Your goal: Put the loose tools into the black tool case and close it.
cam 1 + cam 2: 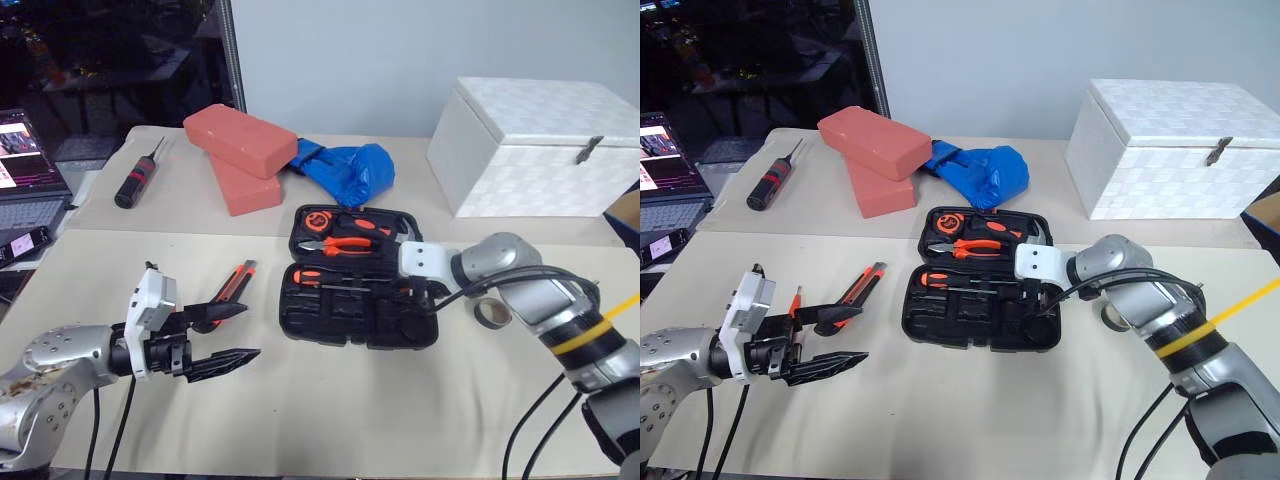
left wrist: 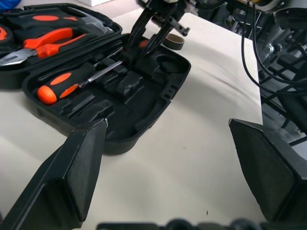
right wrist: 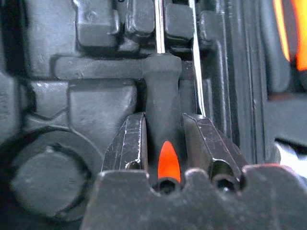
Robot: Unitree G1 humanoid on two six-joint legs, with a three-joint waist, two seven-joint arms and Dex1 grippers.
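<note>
**Seating a screwdriver in the case**

Left gripper point(image 1: 222, 336) hangs with its jaws spread wide and nothing in them, near the knife point(image 1: 236, 283) that lies on the table point(image 1: 330, 400) beside the case point(image 1: 358, 290). The case lies open, pliers point(image 1: 345, 244) and one screwdriver point(image 2: 62, 84) already bedded. My right gripper point(image 2: 149, 38) is clamped on a second screwdriver point(image 3: 162, 110), handle between the fingers point(image 3: 129, 143), shaft pointing along a moulded recess. I judge this the placing step: next I must press the handle into its slot, then let go. Tape ring point(image 1: 492, 313) waits on the table just beyond my right wrist. Knife and ring remain loose.
</note>
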